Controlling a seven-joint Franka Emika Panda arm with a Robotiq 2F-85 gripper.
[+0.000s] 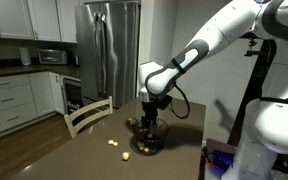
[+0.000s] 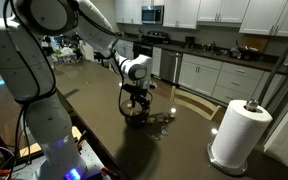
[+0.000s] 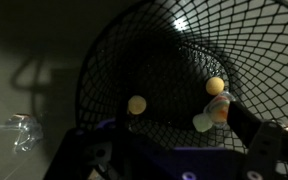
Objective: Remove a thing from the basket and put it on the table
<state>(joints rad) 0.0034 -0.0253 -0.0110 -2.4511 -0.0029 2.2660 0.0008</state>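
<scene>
A: Wrist view, nearest: dark wire bowl-shaped basket [image 3: 114, 60] right under the lens, with a few small pale things inside. Pincer?

B: Dark fingers [image 3: 256, 140] spread wide, gripping nothing. Only the exterior views show the gripper [image 1: 147, 118] at the basket's rim, the basket on the dark brown table [image 1: 74, 150], several pale bits [image 1: 112, 142] on the tabletop, and one white paper towel roll [image 2: 239, 135] farther off.
</scene>
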